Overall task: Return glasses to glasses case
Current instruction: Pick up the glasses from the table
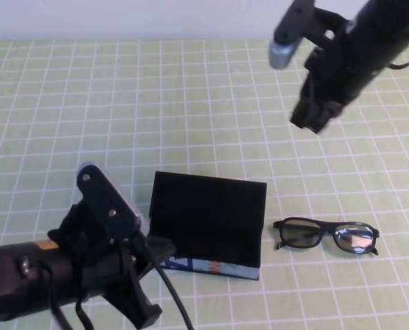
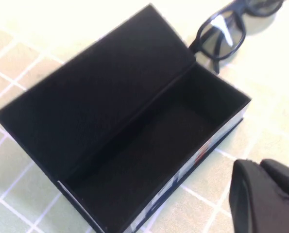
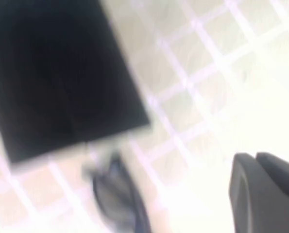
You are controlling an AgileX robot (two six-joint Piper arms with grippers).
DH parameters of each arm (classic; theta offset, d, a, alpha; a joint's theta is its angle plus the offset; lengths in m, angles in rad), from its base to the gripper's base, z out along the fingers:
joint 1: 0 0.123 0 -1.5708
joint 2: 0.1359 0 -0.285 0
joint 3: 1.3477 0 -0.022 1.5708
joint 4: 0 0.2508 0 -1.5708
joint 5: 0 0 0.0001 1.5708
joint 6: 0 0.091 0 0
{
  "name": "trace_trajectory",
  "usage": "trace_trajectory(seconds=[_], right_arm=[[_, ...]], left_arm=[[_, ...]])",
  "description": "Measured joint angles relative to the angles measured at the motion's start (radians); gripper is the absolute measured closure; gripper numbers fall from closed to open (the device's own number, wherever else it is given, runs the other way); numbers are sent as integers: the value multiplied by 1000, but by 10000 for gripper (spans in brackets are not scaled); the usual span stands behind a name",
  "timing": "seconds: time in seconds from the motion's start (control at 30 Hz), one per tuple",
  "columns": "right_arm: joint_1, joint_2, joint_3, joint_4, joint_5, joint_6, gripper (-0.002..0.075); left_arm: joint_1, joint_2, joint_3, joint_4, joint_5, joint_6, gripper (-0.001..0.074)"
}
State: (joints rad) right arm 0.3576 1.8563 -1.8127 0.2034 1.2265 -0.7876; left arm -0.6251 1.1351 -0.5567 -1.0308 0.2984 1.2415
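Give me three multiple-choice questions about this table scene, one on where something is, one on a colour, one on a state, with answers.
1. Where are the glasses?
A. inside the case
B. on the table at the case's right
C. in the right gripper

2. What colour is the case's front edge?
A. light blue
B. red
C. white

3. How is the case?
A. lid shut
B. lid open, nothing inside
C. lid open, glasses inside

Answers: 1 B, the glasses lie on the table, apart from the case. 2 A, the high view shows it. 3 B, the left wrist view shows bare lining.

The left gripper sits beside the case; the right gripper hangs high above the table.
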Motion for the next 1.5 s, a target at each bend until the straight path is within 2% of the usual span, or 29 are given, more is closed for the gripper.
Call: trace_trajectory(seconds=[0.1, 0.23, 0.3, 0.47, 0.6, 1.1, 1.37, 1.5], right_arm=[[0, -91, 144, -63, 2, -64, 743], [0, -183, 349, -131, -67, -97, 705], [0, -209, 435, -142, -127, -104, 645], [0, -226, 575, -156, -282, -109, 395], [0, -205, 591, -140, -341, -109, 335], [0, -49, 601, -119, -373, -109, 340], [0, -8, 601, -102, -376, -109, 444], [0, -8, 601, -98, -370, -109, 541]], left_arm=[[13, -39, 0, 50, 16, -62, 739], [94, -63, 0, 84, 54, -137, 739], [144, -69, 0, 87, 79, -171, 739], [245, -78, -14, 91, 174, -218, 739], [262, -82, -21, 93, 206, -220, 739], [266, -83, -21, 99, 219, -220, 740], [266, -83, -21, 99, 219, -220, 740], [266, -83, -21, 99, 219, -220, 739]])
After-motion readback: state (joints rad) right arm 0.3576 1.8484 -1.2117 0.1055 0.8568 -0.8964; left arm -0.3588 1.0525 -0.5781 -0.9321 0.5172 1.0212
